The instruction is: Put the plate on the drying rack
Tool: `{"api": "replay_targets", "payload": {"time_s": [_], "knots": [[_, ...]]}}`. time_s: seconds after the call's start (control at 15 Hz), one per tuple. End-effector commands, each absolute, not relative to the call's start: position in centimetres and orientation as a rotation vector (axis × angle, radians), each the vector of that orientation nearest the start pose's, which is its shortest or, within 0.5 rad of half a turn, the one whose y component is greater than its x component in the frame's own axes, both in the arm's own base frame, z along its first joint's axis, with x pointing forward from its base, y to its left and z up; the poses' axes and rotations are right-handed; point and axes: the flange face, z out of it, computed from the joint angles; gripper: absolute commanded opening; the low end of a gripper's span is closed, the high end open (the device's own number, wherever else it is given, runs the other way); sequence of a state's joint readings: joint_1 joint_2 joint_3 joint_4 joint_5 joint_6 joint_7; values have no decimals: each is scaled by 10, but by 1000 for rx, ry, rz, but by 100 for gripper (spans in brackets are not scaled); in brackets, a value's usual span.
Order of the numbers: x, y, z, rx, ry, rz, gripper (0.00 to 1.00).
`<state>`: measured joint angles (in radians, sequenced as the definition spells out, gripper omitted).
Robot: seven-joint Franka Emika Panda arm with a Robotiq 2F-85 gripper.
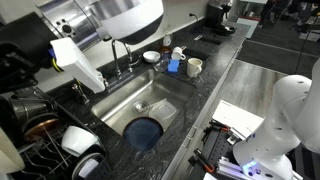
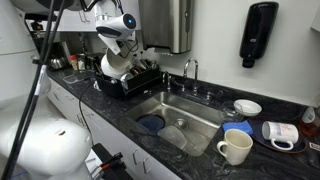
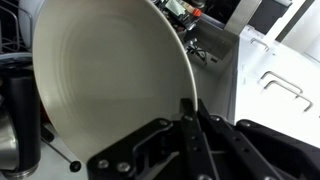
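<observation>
**Plate (image 3: 105, 85), large, round, cream-beige, up at the black wire drying rack (image 2: 138, 84)**

Pinched at the rim between the closed fingers of the black Robotiq gripper (image 3: 188, 110), and filling most of the wrist view. Tilted on edge over the rack's near end in an exterior view (image 2: 114, 66). Touching the tines or not, impossible to tell. Down in the steel sink basin (image 2: 200, 108), a dark blue round dish (image 2: 150, 124). Well apart on the dark counter, a white mug (image 2: 235, 148).

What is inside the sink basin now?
A dark blue round dish lies on the floor of the sink, seen in both exterior views. The floor under the dish is covered, so nothing there can be seen.
</observation>
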<state>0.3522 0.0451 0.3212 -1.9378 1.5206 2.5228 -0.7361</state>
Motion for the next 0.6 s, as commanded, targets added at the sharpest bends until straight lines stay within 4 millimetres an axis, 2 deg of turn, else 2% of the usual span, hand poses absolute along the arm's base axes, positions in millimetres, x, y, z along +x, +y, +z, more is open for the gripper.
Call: {"api": "replay_targets", "payload": {"time_s": [0.0, 0.27, 0.53], "knots": [[496, 363, 485, -1991, -199, -526, 1], [515, 365, 455, -2002, -154, -519, 1], [522, 374, 445, -2002, -137, -490, 1]]}}
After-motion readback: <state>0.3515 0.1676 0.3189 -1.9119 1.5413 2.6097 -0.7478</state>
